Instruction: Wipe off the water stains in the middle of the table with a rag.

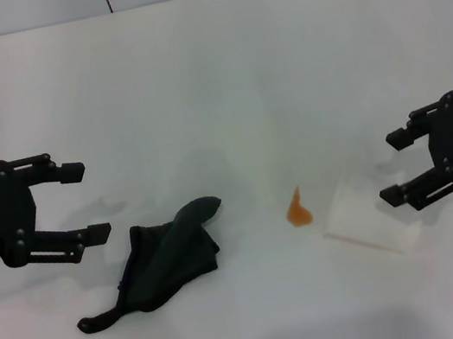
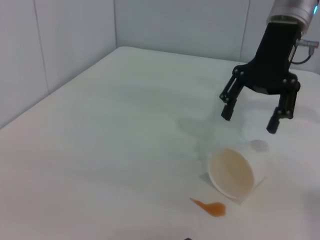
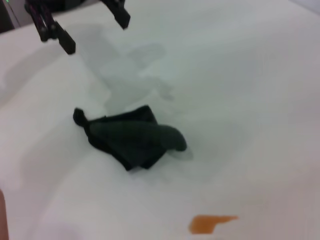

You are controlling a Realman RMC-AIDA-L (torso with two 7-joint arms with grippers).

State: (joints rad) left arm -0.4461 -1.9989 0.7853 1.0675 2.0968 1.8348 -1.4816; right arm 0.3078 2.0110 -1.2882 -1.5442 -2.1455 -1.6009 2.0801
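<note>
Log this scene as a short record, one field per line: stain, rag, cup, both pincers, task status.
stain: water stains, small orange blot on the table, uncovered
rag: rag, crumpled, lying to the robot's left of the blot, not touching it
cup: plastic cup, tipped on its side, just right of the blot
left pincer: left pincer, open, empty, above the table beside the rag
right pincer: right pincer, open, empty, next to the cup
status: rag not yet picked up, blot unwiped
</note>
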